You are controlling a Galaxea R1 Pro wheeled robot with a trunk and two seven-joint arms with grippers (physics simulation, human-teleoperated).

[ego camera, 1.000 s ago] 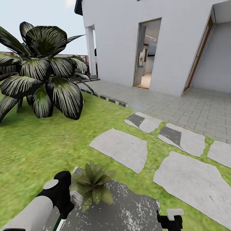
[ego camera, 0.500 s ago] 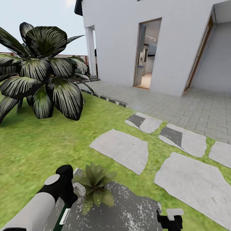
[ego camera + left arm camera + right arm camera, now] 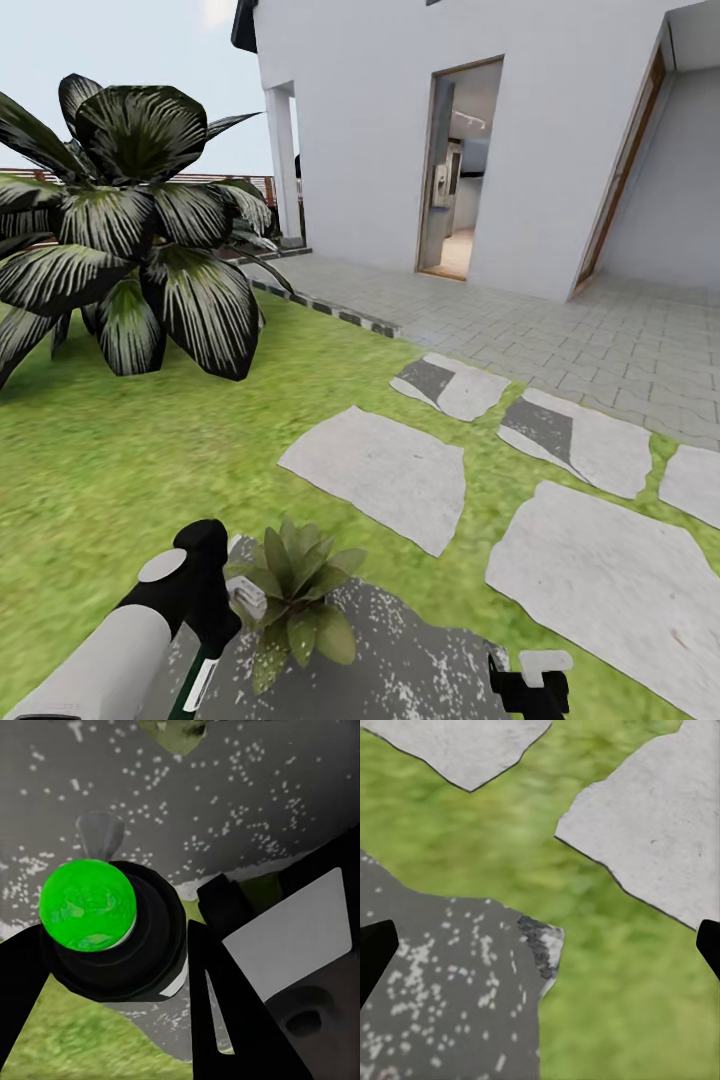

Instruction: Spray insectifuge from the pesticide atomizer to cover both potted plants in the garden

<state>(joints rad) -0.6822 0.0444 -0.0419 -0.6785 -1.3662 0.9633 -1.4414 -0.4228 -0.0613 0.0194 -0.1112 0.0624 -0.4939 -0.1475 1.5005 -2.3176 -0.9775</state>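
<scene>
Dark green pesticide atomizer (image 3: 196,682) sits clamped in the left hand (image 3: 215,640) beside a potted plant (image 3: 296,587); probably light, smooth plastic, best held mid-body.

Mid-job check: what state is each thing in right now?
left gripper, shut on the pesticide atomizer.
pesticide atomizer, held, spray head beside the potted plant.
potted plant, upright on the dark stone.
right gripper, open, empty.
house door, open.
</scene>
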